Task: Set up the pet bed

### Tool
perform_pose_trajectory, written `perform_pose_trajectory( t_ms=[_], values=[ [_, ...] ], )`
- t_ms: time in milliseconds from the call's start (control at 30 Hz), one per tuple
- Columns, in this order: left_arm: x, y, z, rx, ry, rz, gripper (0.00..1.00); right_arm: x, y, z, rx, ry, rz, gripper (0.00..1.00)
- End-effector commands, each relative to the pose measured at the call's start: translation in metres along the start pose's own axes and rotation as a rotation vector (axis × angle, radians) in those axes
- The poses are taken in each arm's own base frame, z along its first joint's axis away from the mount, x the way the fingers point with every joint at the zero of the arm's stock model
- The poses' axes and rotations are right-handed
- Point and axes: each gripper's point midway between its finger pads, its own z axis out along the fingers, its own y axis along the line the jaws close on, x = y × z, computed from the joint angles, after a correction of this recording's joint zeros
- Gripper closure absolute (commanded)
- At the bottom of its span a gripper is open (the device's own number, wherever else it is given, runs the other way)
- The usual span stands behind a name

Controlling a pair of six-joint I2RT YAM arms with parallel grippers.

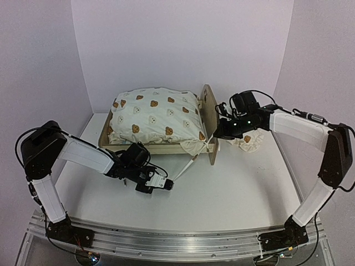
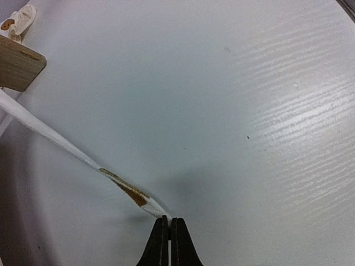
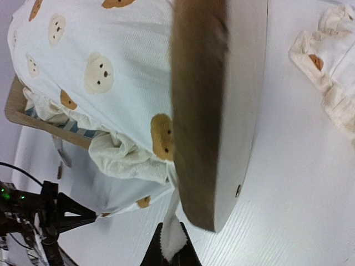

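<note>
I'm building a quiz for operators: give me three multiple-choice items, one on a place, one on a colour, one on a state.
1. Where is the pillow? A. on the table, right of the end board B. in a basket C. on the floor
2. Bears on the duvet are: A. green and blue B. brown and cream C. red and black
3. The left claw is: A. wide open B. shut on nothing C. shut on a tie string
A, it lies beyond the board; B, both shades show in the print; C, the string runs taut from its tips.
</note>
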Motion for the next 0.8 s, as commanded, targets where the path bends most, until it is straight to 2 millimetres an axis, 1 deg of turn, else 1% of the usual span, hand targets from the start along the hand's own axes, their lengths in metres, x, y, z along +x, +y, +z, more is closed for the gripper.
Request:
perform_pose_trajectory(
  t_ms=[0,100,233,333,433,500,533,600,633,667,767],
  values=[
    [-0.028,0.017,0.007,0.022,-0.1,-0.12,1.0,0.051,0.034,-0.023,-0.205,0.097,0.123,1.0],
    [-0.037,0.027,0.014,0.008,-0.131,-0.107,1.0,0.091,0.034,-0.023,-0.221,0.183,0.165,1.0],
    [-0.04,0.025,0.025,0.029,-0.131,-0.09,1.0,0.126,0.017,-0.018,-0.181,0.247,0.242,1.0],
    [-0.033,0.014,0.031,0.052,-0.109,-0.048,1.0,0.134,0.004,-0.016,-0.126,0.242,0.26,1.0],
    [-0.023,0.004,0.034,0.065,-0.082,-0.028,1.0,0.135,-0.003,-0.012,-0.092,0.237,0.262,1.0],
    [-0.011,-0.002,0.038,0.068,-0.043,0.007,1.0,0.127,-0.004,-0.012,-0.077,0.211,0.252,1.0],
    [-0.004,-0.004,0.04,0.06,-0.017,0.028,1.0,0.118,-0.002,-0.014,-0.078,0.184,0.235,1.0],
    [0.014,-0.006,0.044,0.037,0.05,0.06,1.0,0.09,0.008,-0.019,-0.092,0.12,0.174,1.0],
    [0.022,-0.008,0.045,0.033,0.077,0.077,1.0,0.072,0.015,-0.022,-0.102,0.083,0.136,1.0],
    [0.027,-0.01,0.046,0.035,0.093,0.085,1.0,0.049,0.026,-0.028,-0.12,0.033,0.086,1.0],
    [0.027,-0.016,0.044,0.049,0.086,0.099,1.0,-0.016,0.057,-0.04,-0.167,-0.09,-0.033,1.0]
  ],
)
